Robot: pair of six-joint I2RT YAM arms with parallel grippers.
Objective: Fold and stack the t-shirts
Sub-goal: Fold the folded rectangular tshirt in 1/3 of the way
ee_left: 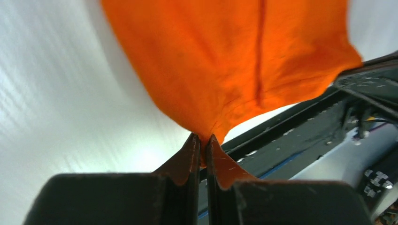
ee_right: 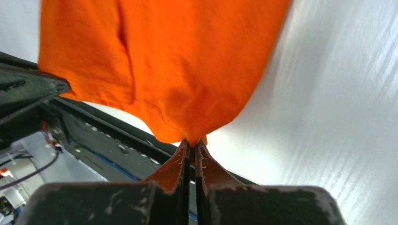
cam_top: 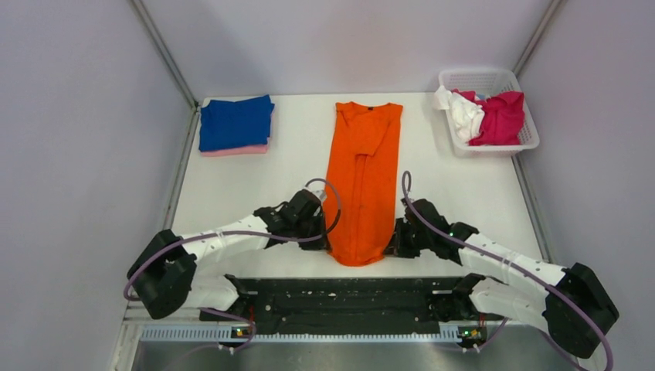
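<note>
The orange t-shirt [cam_top: 363, 182], a narrow strip, lies midway on the surface [cam_top: 232, 193], hem at the near edge. The left claw [ee_left: 202, 139] and right claw [ee_right: 191, 142] each pinch a hem corner. Best to lift both level, carrying the hem squarely toward the far-edge collar.

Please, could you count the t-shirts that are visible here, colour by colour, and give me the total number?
orange t-shirt: 1, laid out long
blue t-shirt: 1, folded, top of the pile
pink t-shirt: 1, folded, under the blue
magenta t-shirt: 1, in the basket
white t-shirt: 1, in the basket
Total: 5 visible; the basket may hide more.
</note>
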